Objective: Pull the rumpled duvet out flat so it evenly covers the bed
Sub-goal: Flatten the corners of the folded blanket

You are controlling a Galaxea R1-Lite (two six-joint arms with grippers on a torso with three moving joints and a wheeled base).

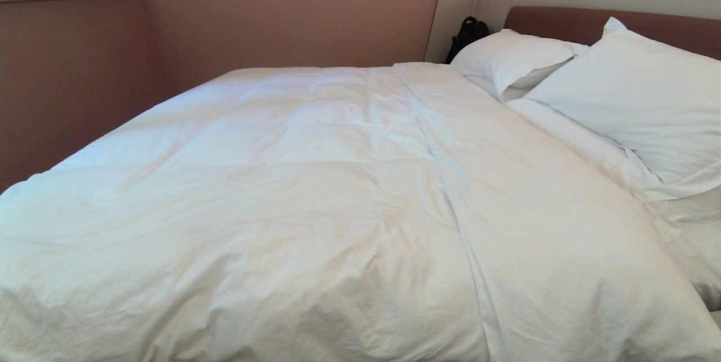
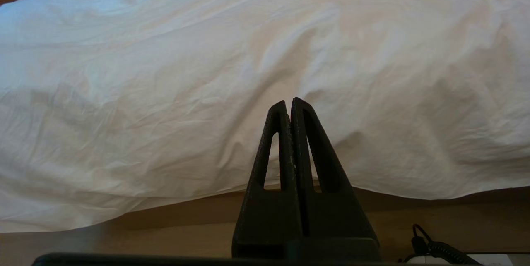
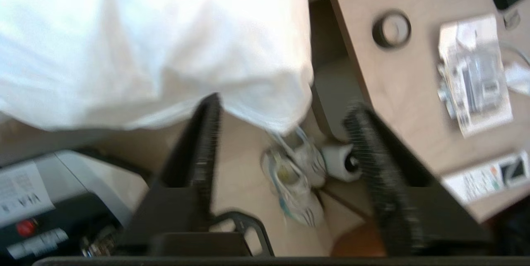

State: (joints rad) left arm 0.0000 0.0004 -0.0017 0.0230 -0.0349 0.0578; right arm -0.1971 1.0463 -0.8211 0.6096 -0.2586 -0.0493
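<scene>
Pink walls [image 1: 293,13] framed the bed [image 1: 563,18]; the duvet [image 1: 315,193] covered it up to the pillows [image 1: 636,97]. Beside its hanging corner, the right gripper [image 3: 281,113] gaped empty, apparently released; the left gripper [image 2: 288,104] hung pinched together.

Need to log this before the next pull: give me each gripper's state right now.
Left gripper: shut, empty, parked short of the duvet.
Right gripper: open, holding nothing, by the duvet's hanging corner.
</scene>
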